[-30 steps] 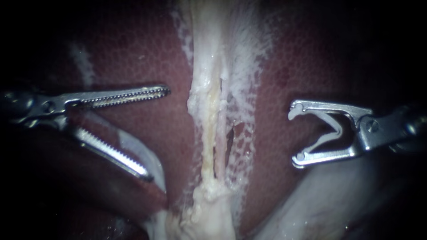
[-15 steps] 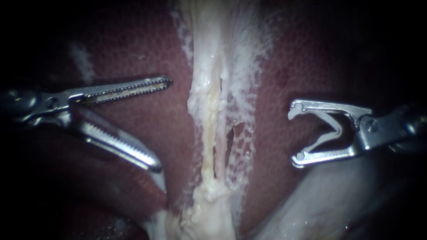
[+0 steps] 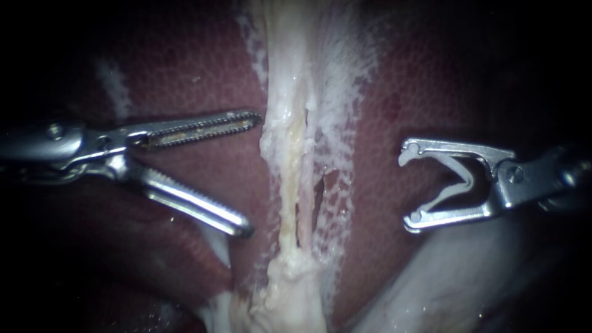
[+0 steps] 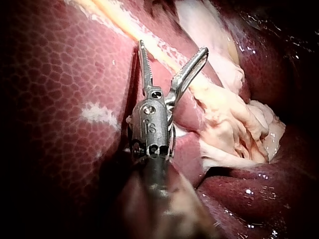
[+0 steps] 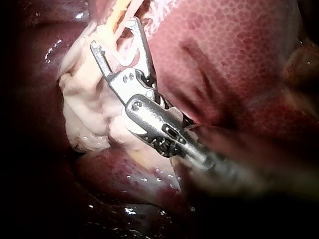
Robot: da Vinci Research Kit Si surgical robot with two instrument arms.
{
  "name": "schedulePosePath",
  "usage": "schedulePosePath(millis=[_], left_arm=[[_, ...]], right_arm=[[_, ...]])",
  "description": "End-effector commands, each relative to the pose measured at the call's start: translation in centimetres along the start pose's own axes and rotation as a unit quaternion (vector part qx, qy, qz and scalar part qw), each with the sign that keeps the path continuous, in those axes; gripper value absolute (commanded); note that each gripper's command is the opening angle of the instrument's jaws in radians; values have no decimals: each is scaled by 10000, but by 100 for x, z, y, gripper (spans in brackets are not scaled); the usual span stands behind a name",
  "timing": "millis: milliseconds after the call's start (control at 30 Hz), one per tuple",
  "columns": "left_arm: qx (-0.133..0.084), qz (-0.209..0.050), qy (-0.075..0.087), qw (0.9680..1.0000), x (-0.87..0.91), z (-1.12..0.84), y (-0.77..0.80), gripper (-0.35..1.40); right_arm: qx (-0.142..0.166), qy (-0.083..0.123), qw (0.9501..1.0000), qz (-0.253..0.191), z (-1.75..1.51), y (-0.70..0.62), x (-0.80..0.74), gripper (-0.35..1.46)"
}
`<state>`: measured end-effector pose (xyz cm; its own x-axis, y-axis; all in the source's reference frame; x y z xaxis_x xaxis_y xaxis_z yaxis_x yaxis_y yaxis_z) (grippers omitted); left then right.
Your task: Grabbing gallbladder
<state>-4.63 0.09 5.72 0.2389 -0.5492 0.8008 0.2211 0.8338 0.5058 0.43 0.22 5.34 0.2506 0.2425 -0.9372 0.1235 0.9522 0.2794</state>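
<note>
A pale band of tissue (image 3: 290,154) runs down the middle between two dark red liver (image 3: 197,74) lobes, with a narrow slit (image 3: 318,192) in it. My left instrument (image 3: 254,173) comes in from the left, its toothed jaws open with nothing between them. The upper jaw tip nearly touches the band's left edge. My right instrument (image 3: 407,188) hovers right of the band. Its jaws stand wide apart with an open white clip (image 3: 459,179) seated between them. In the left wrist view my left instrument (image 4: 172,47) points at the pale strand (image 4: 164,47).
Pale smooth tissue (image 3: 444,277) fills the lower right. A lumpy whitish mass (image 3: 290,290) sits at the band's lower end and shows in both wrist views (image 4: 234,124) (image 5: 89,114). A small pale fold (image 3: 217,246) lies under my left lower jaw.
My left instrument has moved right toward the pale band, its jaws still open. My right instrument has stayed put.
</note>
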Motion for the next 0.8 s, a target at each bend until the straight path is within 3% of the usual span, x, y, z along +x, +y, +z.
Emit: schedulePosePath(millis=[33,267,500,800], left_arm=[[-8,-22,17,10000,0,1,1,111],[-27,-86,44,9999,1,8,6,104],[-154,-417,118,9989,2,12,10,83],[-410,-923,226,9946,0,14,11,32]], right_arm=[[0,0,10000,0,0,0,0,60],[0,0,10000,0,0,0,0,60],[-2,-1,10000,0,1,0,0,60],[-6,-3,10000,-2,2,1,-1,60]])
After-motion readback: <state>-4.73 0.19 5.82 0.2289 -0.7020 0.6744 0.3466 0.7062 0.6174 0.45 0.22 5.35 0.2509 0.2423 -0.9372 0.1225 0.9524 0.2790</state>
